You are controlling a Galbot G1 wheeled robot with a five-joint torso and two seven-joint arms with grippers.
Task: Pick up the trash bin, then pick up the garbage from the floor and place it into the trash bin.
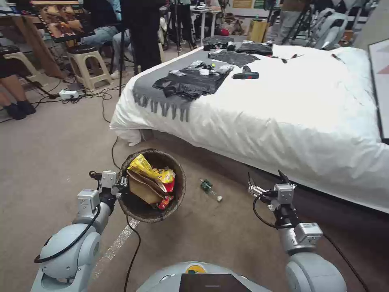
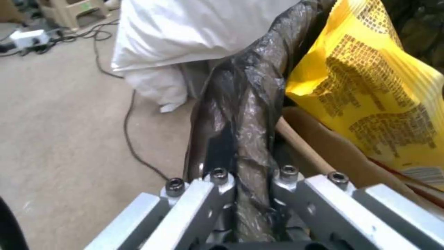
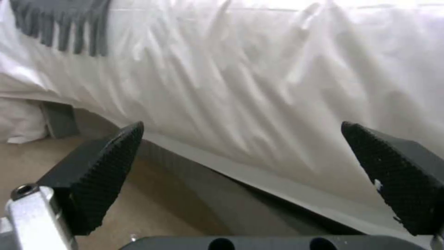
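The left gripper (image 1: 121,185) held the bin (image 1: 153,185) by its rim, on the side nearest the robot's left arm. In the left wrist view its jaws were closed tight on the bag (image 2: 245,114) folded over that rim. The bin was in front of the robot, beside the bed (image 1: 283,113), and its mouth was tipped toward the head camera; I could not tell if it was lifted or resting on the carpet (image 1: 48,154). Inside it lay garbage: a yellow wrapper (image 1: 150,168), a brown paper bag (image 1: 144,188) and a red packet (image 1: 165,201).

The right gripper (image 1: 265,181) hung low near the bed's edge with its fingers spread wide and nothing between them. Its pads (image 3: 106,166) pointed at the white sheet (image 3: 259,86).

On the floor between bin and right gripper lay a small bottle (image 1: 210,190), clear with a green label. It seemed to be litter for this task, so the collecting was probably not finished.

To do this step well, the left arm should keep the pinch firm and bring the mouth more upward, because the wrapper reached close to the rim and could slide out. The right gripper should approach any remaining piece from above, away from the sheet and the cable (image 1: 131,251) on the floor.
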